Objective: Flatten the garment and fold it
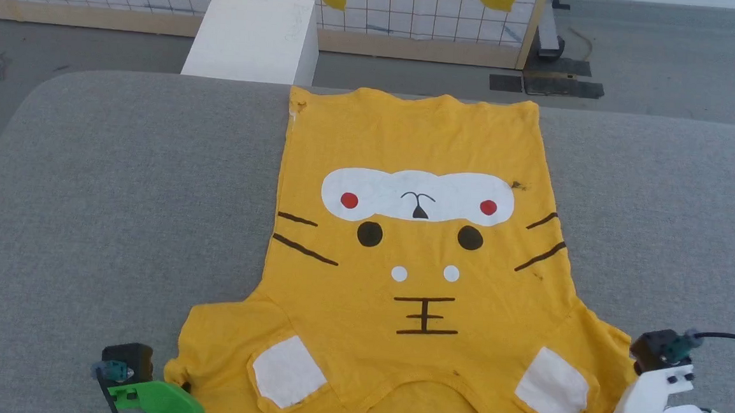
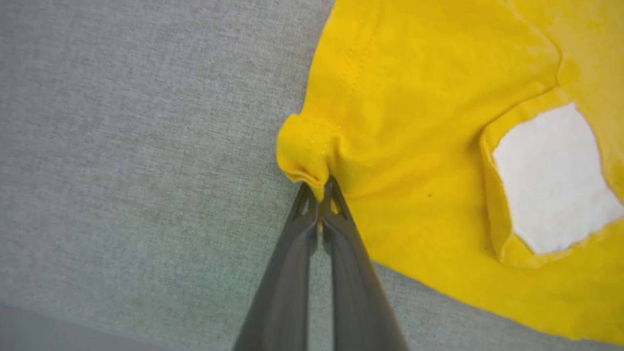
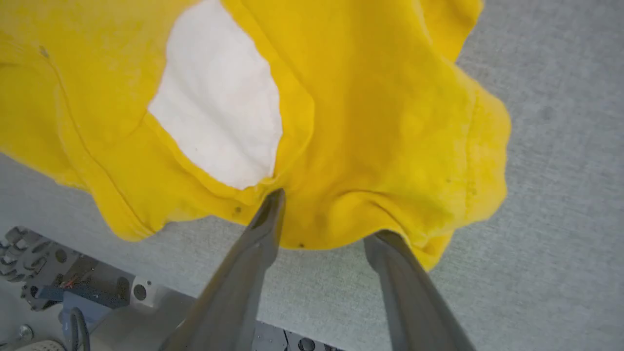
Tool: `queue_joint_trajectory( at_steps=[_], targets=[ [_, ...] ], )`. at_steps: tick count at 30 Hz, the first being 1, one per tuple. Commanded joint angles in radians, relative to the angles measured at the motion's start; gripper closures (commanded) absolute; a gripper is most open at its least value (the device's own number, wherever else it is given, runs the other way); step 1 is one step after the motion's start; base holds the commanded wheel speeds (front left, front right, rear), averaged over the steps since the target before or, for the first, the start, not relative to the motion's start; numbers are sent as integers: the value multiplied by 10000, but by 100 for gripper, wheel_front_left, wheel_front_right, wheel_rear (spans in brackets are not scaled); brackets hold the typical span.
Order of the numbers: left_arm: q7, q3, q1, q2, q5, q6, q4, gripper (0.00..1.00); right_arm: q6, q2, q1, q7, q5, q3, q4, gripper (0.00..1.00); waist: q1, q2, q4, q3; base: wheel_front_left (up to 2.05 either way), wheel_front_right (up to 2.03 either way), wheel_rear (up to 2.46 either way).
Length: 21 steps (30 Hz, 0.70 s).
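Observation:
The garment [image 1: 415, 260] is a bright yellow T-shirt with a cat face, spread flat on the grey table [image 1: 120, 185], hem far and neck opening near me. In the left wrist view my left gripper [image 2: 319, 195] is shut on the bunched edge of the garment's sleeve [image 2: 302, 151]. In the right wrist view my right gripper [image 3: 330, 217] is open, its fingertips [image 3: 274, 197] touching the near edge of the garment [image 3: 365, 122] beside a white patch [image 3: 219, 97]. Both wrists show at the head view's lower corners, left wrist [image 1: 139, 390] and right wrist [image 1: 656, 390].
Bare grey table surface lies on both sides of the shirt. Beyond the far edge a white box [image 1: 253, 37] stands on the floor before a lemon-print grid screen [image 1: 380, 3]. Dark plates [image 1: 547, 83] lie on the floor at the back right.

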Motion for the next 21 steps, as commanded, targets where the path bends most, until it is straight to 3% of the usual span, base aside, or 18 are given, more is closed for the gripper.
queue_joint_trajectory(
  at_steps=[1,6,12,17,21],
  targets=[
    [-92,79,1,-18,-117,100,-5,100,-11,142,206,-104,258,-271,-238,0,1,0,-74,-110,0,0,0],
    [-274,243,224,-5,-177,255,-203,100,-11,561,804,-213,901,-1864,-2111,0,1,0,-203,-356,0,0,0],
    [-408,344,417,-109,-341,340,-326,100,-11,1643,547,-1174,943,-3461,-4034,0,1,0,-264,-441,0,0,0],
    [-399,352,397,-104,-381,373,-436,100,-11,2061,-537,-2680,919,-3532,-4114,0,1,0,-197,-211,0,0,0],
    [-519,356,195,-108,-352,377,-582,100,-11,2038,-1768,-4048,628,-3210,-3572,0,1,0,-38,290,0,0,0]
  ],
)
